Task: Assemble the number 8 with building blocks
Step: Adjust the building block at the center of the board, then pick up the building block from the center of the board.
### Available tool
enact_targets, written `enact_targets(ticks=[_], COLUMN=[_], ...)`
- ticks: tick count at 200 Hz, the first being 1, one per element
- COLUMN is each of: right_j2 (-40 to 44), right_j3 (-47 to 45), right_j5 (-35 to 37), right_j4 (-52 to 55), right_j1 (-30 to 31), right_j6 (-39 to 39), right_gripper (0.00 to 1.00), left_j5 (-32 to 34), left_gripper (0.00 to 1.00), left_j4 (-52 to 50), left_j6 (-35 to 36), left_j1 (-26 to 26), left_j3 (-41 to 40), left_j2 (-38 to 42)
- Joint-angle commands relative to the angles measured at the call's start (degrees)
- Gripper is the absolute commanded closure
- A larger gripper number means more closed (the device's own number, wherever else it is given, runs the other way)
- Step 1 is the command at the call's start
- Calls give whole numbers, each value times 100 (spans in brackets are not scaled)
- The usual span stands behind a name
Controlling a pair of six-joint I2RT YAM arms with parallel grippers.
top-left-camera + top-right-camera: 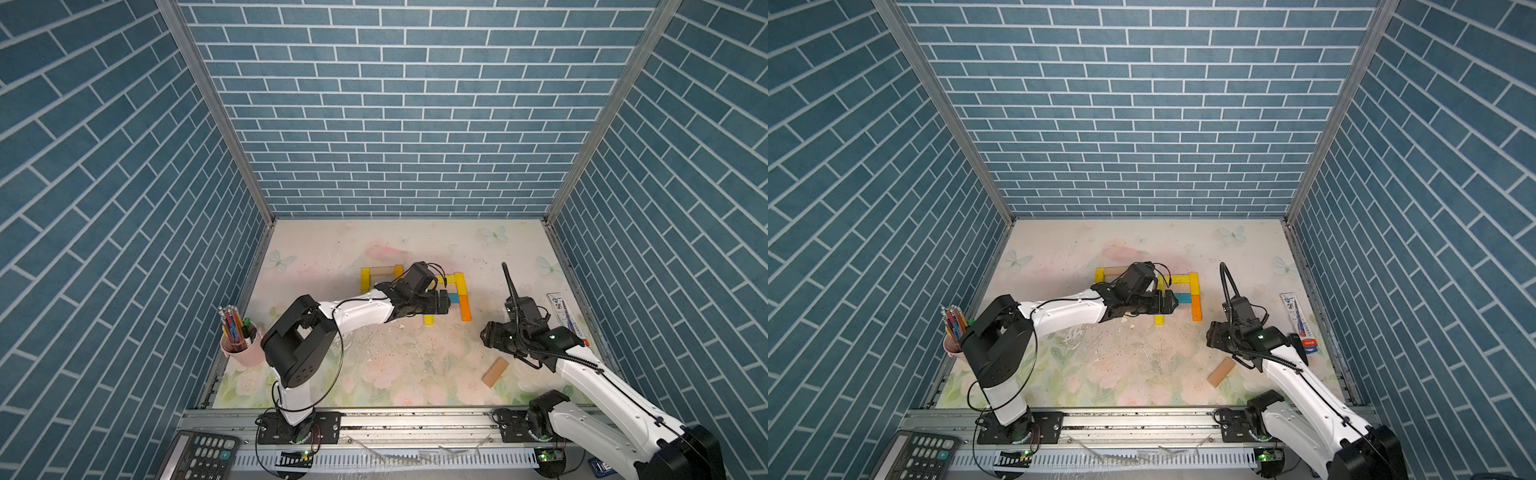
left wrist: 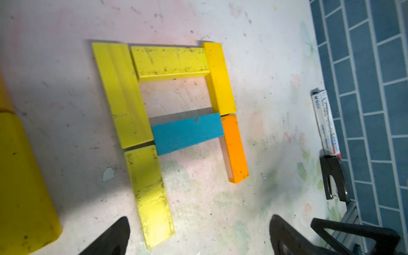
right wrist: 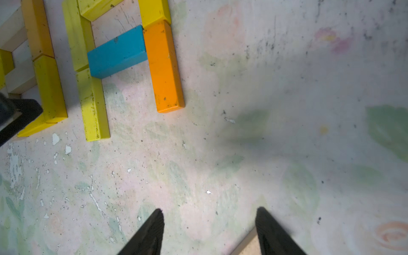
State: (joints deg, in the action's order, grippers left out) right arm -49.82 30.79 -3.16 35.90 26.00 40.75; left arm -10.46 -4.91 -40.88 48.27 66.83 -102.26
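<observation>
Building blocks [image 2: 123, 95]: flat rectangular wooden planks, painted and scuffed, laid flat mid-surface with ends touching.
Surface [image 1: 374, 365]: pale floral print, worn and flecked.
Cup [image 1: 245, 349]: pink, round, at the left edge, holding upright pencils [image 1: 230, 320].
Left pincer [image 2: 198, 238]: black, jaws wide, straddling the end of a yellow plank [image 2: 152, 194], gripping nothing.
Right pincer [image 3: 209, 220]: jaws parted over bare surface, empty.
Tan plank [image 1: 495, 372]: bare wood, loose near that pincer, well apart from the rest.
Teal plank [image 2: 187, 132]: crossbar reaching the orange plank [image 2: 235, 148].

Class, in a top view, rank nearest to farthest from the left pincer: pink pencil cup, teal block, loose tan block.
1. Teal block, beside the left pincer.
2. Loose tan block, front right.
3. Pink pencil cup, left edge.
</observation>
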Motion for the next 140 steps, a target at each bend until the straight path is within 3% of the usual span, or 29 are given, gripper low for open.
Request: enact_targets(ticks=[1, 42, 140], right_j2=[311, 828, 1206], right_j3=[-111, -133, -694], right_j5=[259, 425, 790], right_j4=[686, 1317, 850], right_j1=[15, 183, 518], right_j6=[596, 979, 1623], right_gripper=[26, 11, 10], left_j5=[-122, -268, -393], left_gripper=[0, 0, 0], left_j4=[147, 279, -97], left_j6=[396, 592, 846], left_j1=[109, 191, 209], left_j3=[-50, 32, 58], left_j2=[101, 130, 342])
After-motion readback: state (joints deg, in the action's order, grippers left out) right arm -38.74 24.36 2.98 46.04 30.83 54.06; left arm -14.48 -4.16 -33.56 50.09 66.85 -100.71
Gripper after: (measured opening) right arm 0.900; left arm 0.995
